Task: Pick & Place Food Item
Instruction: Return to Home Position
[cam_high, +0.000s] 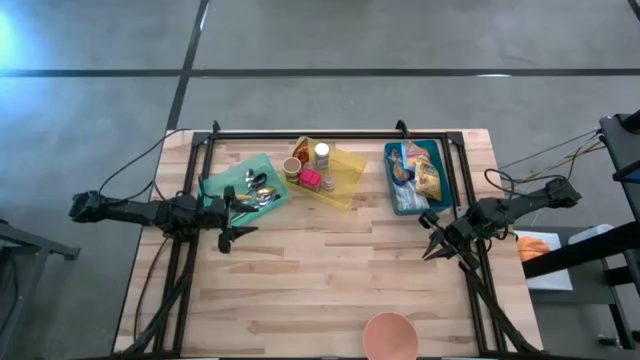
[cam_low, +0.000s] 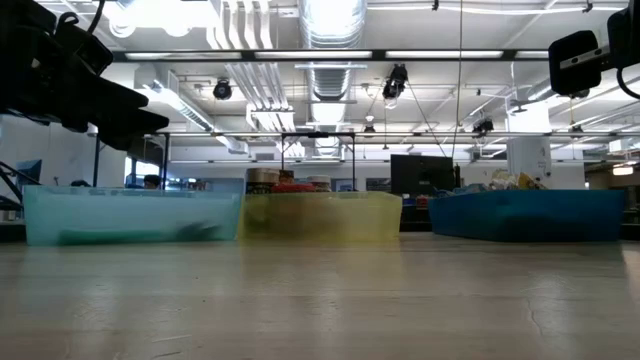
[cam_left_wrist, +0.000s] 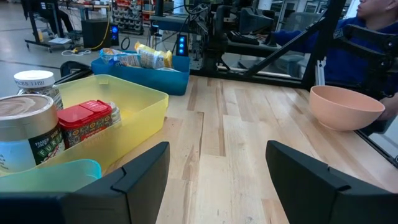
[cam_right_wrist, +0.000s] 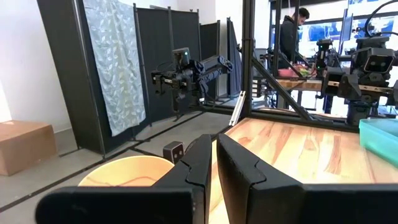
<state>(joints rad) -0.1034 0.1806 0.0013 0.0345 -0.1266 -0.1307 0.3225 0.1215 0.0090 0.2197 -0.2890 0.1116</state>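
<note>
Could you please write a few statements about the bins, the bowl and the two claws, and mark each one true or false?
1. The green bin, yellow bin and blue bin stand in one row. True.
2. The pink bowl lies inside the blue bin. False: it stands alone near the opposite edge of the table.
3. The left claw is open and empty. True.
4. The right claw grips a noodle pack. False: it is shut on nothing.
5. The yellow bin is empty. False: it holds jars.
</note>
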